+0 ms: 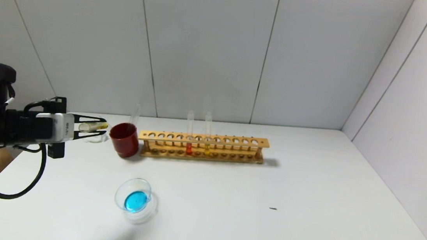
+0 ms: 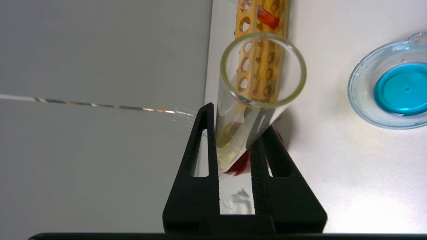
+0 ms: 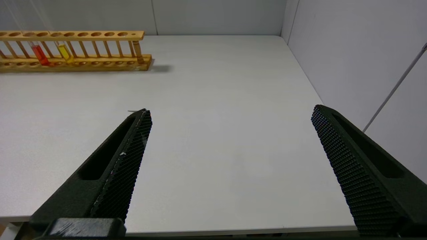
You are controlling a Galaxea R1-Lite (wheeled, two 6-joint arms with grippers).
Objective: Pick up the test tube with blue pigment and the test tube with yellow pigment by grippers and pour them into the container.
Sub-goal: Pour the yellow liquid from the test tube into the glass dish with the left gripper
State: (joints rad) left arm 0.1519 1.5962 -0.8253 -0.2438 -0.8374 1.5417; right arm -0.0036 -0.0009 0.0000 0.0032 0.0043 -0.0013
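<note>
Yellow tube (image 2: 247,110), 1, gripped by left hand (image 1: 97,129); 2 more tubes in rack (image 1: 203,146) beyond; right hand (image 3: 230,166) open, partly cut off.

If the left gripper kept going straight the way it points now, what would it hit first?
Most likely the wooden rack: the left gripper, shut on the test tube with yellow pigment, points over the dark red cup towards it. Depth is uncertain.
</note>
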